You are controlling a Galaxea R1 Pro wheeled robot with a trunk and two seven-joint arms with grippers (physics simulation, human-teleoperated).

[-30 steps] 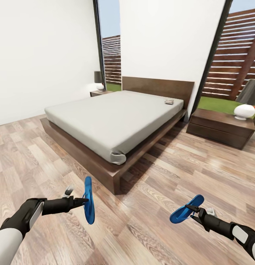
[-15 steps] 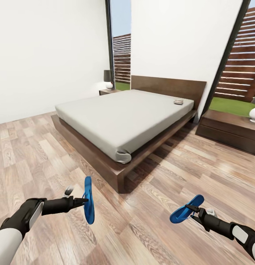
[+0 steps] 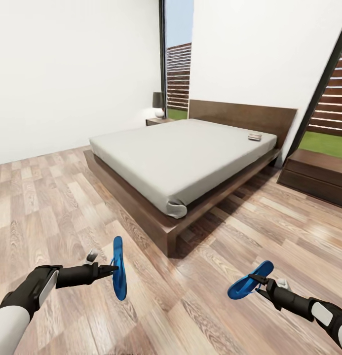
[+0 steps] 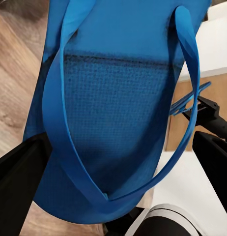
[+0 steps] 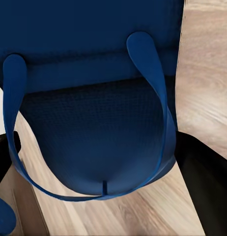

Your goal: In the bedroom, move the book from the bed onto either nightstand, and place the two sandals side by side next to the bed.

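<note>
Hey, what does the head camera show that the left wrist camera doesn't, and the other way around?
The head view takes in the room: the bed with the book lying near its headboard, a nightstand with a lamp in the far corner, and both arms out in front over the wooden floor. The left wrist view gives the close detail instead: the left sandal with its textured footbed and thin straps, seated between the dark fingers. Both views share that left sandal, the right gripper carrying the other sandal, and floor planks.
</note>
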